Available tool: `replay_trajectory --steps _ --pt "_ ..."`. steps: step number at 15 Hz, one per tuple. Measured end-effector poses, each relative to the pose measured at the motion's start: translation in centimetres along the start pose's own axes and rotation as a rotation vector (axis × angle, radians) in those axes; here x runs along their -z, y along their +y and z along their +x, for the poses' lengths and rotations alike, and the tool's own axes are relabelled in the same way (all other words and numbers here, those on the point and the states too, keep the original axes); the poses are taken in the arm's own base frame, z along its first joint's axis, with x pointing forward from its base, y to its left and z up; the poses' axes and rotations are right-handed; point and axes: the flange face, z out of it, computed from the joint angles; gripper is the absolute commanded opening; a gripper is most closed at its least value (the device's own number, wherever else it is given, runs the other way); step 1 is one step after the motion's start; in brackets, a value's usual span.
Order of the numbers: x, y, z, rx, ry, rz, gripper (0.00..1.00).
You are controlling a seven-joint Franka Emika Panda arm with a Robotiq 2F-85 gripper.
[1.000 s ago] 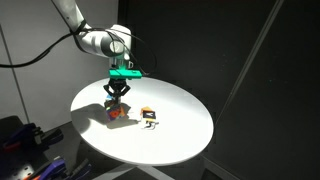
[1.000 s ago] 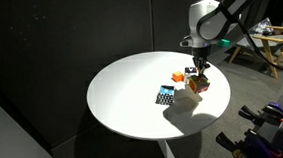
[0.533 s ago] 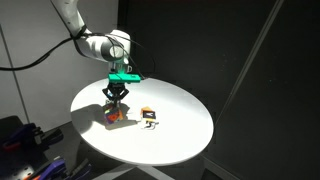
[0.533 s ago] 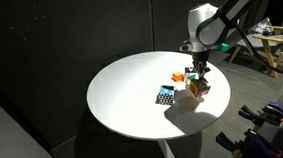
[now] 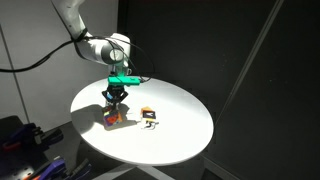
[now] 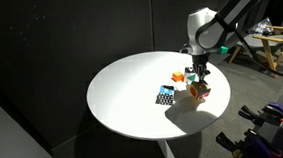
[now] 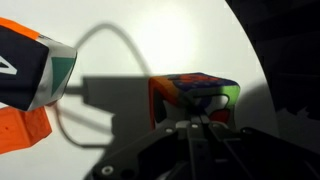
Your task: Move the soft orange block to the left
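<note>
The soft orange block (image 5: pixel 116 118) is a small orange-red cube with whitish, bluish and green patches, low over the round white table (image 5: pixel 185 135). My gripper (image 5: pixel 115 100) points straight down and is shut on it from above. In the other exterior view the gripper (image 6: pixel 200 78) holds the block (image 6: pixel 199 89) near the table's edge (image 6: pixel 123 95). The wrist view shows the block (image 7: pixel 185 92) close up between my dark fingers (image 7: pixel 195 118); I cannot tell whether it touches the table.
An orange-topped white block with black markings (image 5: pixel 149 115) lies beside the held block and also shows in the wrist view (image 7: pixel 30 70). A blue-and-white cube (image 6: pixel 166 95) and a small orange piece (image 6: pixel 179 77) lie near it. Dark walls stand beside part of the table.
The gripper and the block in it have shifted slightly, toward the table's near edge in one exterior view. The other blocks have not moved.
</note>
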Motion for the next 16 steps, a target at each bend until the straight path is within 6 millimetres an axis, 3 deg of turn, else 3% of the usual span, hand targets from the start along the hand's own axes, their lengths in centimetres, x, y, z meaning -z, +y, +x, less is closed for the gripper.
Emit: replay_trajectory --steps 7,8,10,16 --pt "-0.39 0.05 0.11 0.001 0.0 0.003 0.02" --pt "-0.42 0.07 0.14 0.001 0.001 0.002 0.27" --pt "-0.48 0.12 0.19 0.001 0.004 -0.002 0.34" --pt "-0.73 0.33 0.42 0.002 0.016 -0.016 0.83"
